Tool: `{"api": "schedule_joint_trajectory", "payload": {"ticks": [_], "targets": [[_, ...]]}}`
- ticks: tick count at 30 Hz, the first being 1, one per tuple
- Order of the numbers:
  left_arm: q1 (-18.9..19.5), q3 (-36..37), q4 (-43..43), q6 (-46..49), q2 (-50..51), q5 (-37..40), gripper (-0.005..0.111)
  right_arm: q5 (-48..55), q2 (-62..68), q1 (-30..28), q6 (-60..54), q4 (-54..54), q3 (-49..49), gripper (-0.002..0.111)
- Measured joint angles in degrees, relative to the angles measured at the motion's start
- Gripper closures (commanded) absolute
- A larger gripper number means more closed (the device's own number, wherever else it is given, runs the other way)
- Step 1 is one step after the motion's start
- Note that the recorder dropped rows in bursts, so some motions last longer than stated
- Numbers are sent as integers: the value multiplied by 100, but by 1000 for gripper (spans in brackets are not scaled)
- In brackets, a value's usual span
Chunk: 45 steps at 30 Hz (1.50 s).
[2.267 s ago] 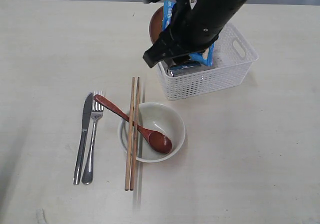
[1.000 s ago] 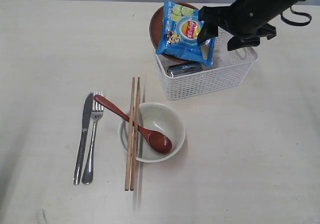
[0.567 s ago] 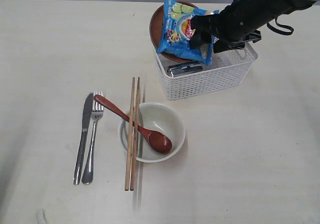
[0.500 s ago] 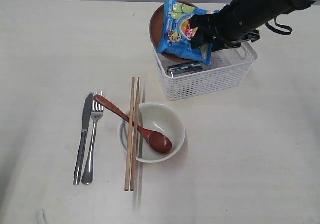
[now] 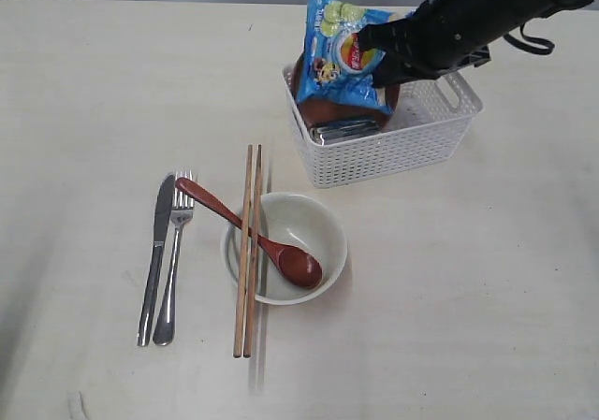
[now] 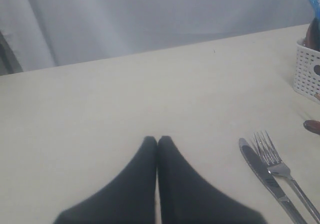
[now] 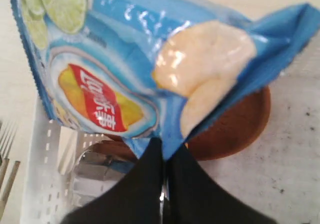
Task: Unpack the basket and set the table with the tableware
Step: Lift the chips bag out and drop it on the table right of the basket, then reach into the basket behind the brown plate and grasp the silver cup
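Note:
My right gripper is shut on an edge of the blue chip bag, which hangs above the white basket. In the right wrist view the bag fills the top, pinched in my gripper. Under it in the basket lie the brown plate and the steel cup. On the table, the knife and fork lie side by side. The bowl holds the wooden spoon, with the chopsticks across its left rim. My left gripper is shut and empty, away from the knife.
The pale table stretches bare to the right of the bowl and in front of the basket. In the left wrist view the fork lies beside the knife and the basket's corner shows at the edge.
The right gripper came down and closed on the chip bag. The brown plate, which leaned over the basket's rim, has dropped further inside.

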Motion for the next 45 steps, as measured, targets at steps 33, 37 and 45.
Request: {"api": "schedule_joint_trajectory", "payload": {"ticks": [33, 37, 45], "targets": [[0, 0, 0, 0, 0, 0, 107, -839, -1476, -2693, 2863, -2252, 2144, 49], [0, 0, 0, 0, 0, 0, 107, -598, -1631, -2395, 2028, -1518, 1683, 49], [0, 0, 0, 0, 0, 0, 107, 1542, -1255, -1428, 240, 396, 502, 49]]}}
